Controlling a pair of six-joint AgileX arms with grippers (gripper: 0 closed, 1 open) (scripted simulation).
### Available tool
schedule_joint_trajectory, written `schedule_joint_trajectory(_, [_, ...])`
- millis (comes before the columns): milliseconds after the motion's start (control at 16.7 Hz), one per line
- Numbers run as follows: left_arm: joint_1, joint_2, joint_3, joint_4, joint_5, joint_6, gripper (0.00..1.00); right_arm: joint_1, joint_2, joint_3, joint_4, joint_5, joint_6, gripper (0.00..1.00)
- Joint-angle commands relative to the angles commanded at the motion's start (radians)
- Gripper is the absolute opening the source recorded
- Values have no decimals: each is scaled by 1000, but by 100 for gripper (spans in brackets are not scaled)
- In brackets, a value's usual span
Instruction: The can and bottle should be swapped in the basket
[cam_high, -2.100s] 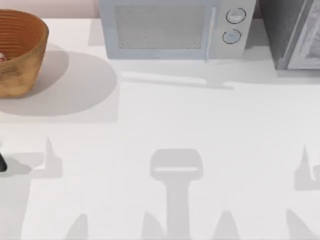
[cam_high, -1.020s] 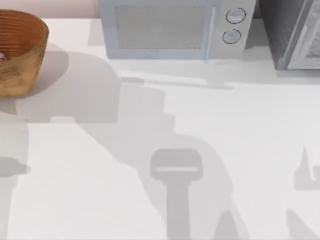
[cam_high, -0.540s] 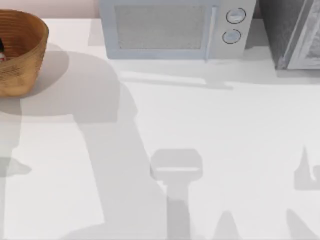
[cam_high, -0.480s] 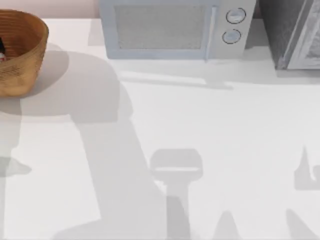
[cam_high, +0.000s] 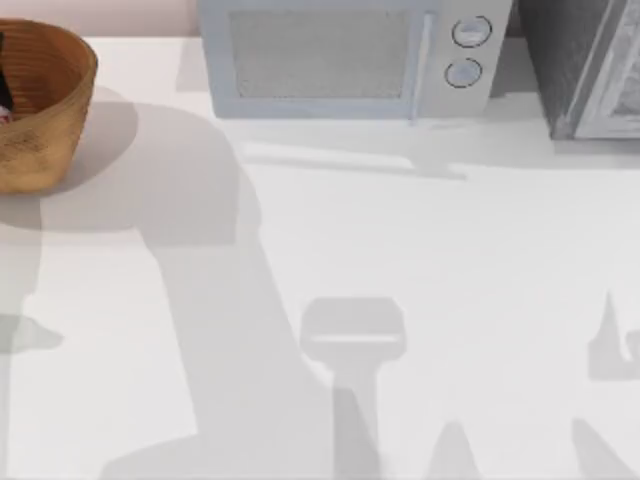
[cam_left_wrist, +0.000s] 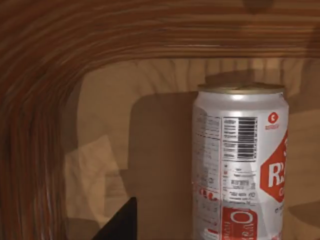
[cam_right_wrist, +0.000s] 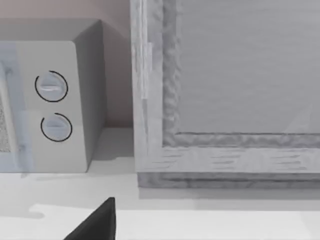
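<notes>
The orange-brown wicker basket (cam_high: 45, 110) stands at the table's far left, cut off by the top view's left edge. The white can (cam_left_wrist: 240, 165) with red label markings lies on its side on the basket's floor (cam_left_wrist: 150, 125), and a sliver of the can (cam_high: 4, 116) shows at the left edge of the top view. My left gripper (cam_high: 3, 92) reaches down inside the basket; a dark part of it (cam_left_wrist: 120, 225) sits beside the can, apart from it. The bottle is out of view. A dark part of my right gripper (cam_right_wrist: 95, 222) hangs above the table at the right.
A pale grey microwave (cam_high: 345, 60) with two round knobs (cam_right_wrist: 52, 107) stands at the back middle. A grey textured cabinet (cam_high: 590, 65) fills the back right corner. Arm shadows fall across the white tabletop (cam_high: 450, 250).
My left gripper left the table's left edge and moved back into the basket, where it now shows as a dark shape. Its arm's shadow swept across the table. The right arm stayed put.
</notes>
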Motion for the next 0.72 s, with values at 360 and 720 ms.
schedule_joint_trajectory(360, [-18,20,-106,121,-3,-19,100,0,0,0,0,0,0,100])
schedule_joint_trajectory(720, [-30,32,-178,208,-4,-31,100,0,0,0,0,0,0,100])
